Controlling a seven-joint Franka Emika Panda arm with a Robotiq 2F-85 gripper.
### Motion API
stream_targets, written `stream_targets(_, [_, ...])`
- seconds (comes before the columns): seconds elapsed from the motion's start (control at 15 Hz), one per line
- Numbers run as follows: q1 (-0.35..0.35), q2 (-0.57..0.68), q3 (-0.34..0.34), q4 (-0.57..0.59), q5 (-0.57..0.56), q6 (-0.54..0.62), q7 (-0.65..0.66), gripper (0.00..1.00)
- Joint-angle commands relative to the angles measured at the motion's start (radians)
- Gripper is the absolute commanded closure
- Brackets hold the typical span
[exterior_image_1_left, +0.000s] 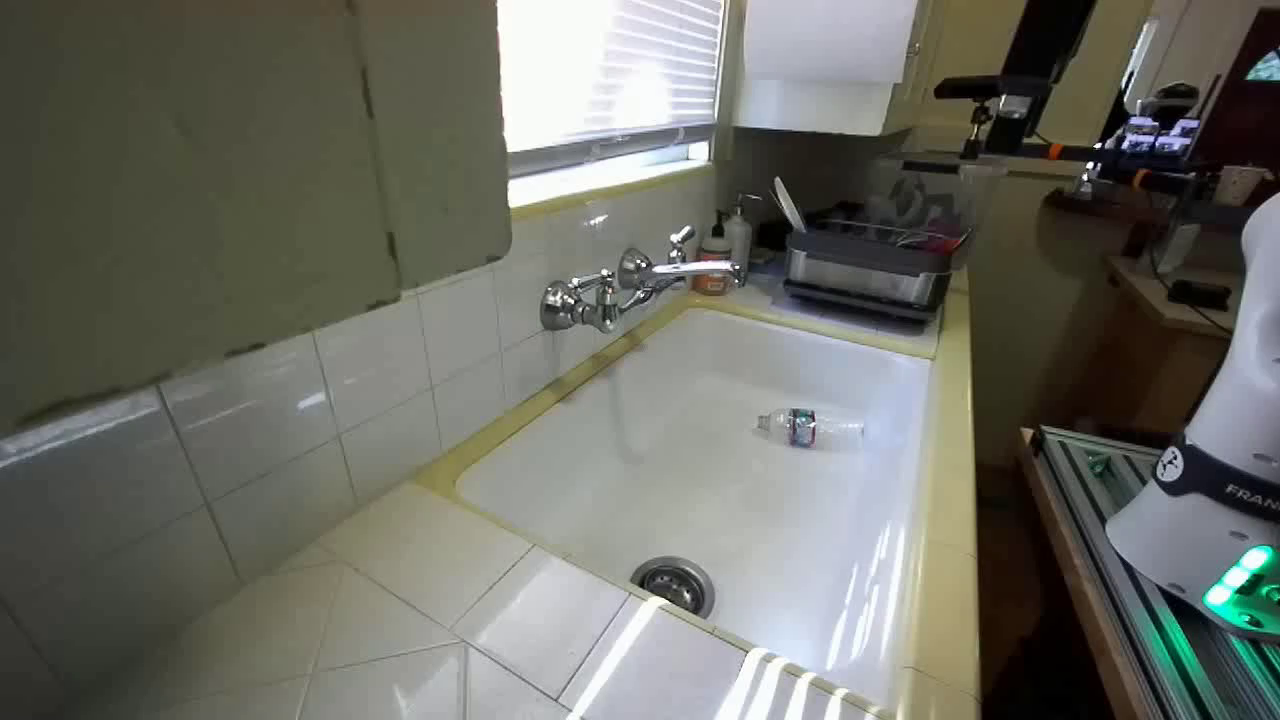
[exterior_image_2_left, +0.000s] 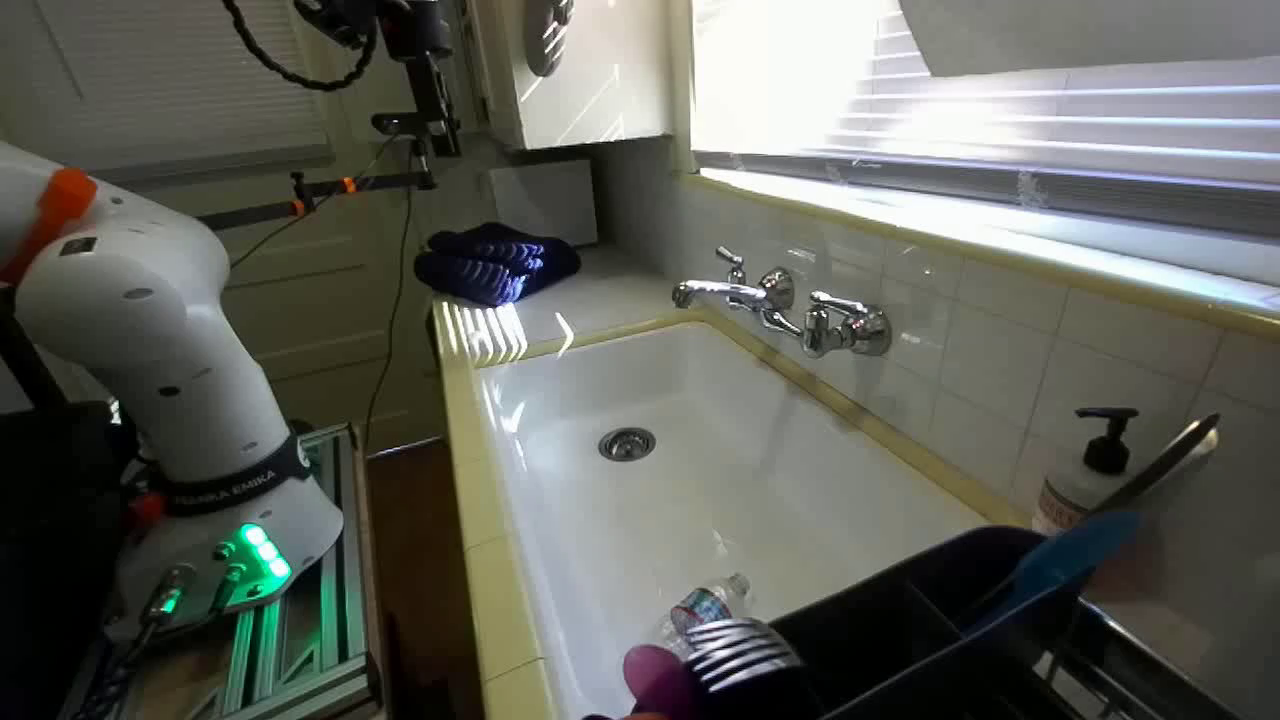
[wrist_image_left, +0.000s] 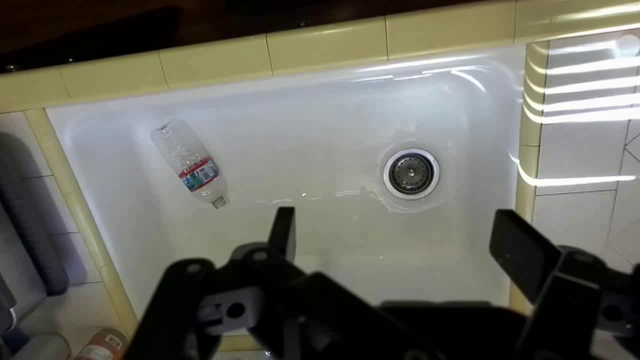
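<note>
Wrist view: starting at the left, I have an orange-brown soap bottle (wrist_image_left: 102, 345) cut off by the lower edge of my screen. Next along, the clear plastic bottle (wrist_image_left: 187, 160) lies on its side in the white sink (wrist_image_left: 310, 130), toward that end, its red-and-blue label facing me and its neck slanting down and to the right. Then comes my gripper (wrist_image_left: 400, 237), along the bottom; its fingers (wrist_image_left: 283, 232) are spread wide, with the sink floor showing in the gap, and the plastic bottle lies apart from the nearer one. Above the gap I see the metal drain (wrist_image_left: 411, 173), and along the right edge the tiled counter (wrist_image_left: 575, 150) carries bright stripes of light.

In an exterior view, again reading left to right, I get the chrome faucet (exterior_image_1_left: 690, 270) on the tiled wall, the same plastic bottle in the sink on the side toward the dish rack (exterior_image_1_left: 865, 275), and my white arm (exterior_image_1_left: 1250, 390) at the right, green lights glowing on its base.
</note>
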Motion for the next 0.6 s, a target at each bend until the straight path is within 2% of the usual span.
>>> stream_targets(0.0, [0.005,0.002,-0.004,0.003,-0.003,-0.002,0.003,0.00])
stream_targets(0.53, [0.003,0.007,-0.005,0.011,-0.002,0.014,0.004,0.00])
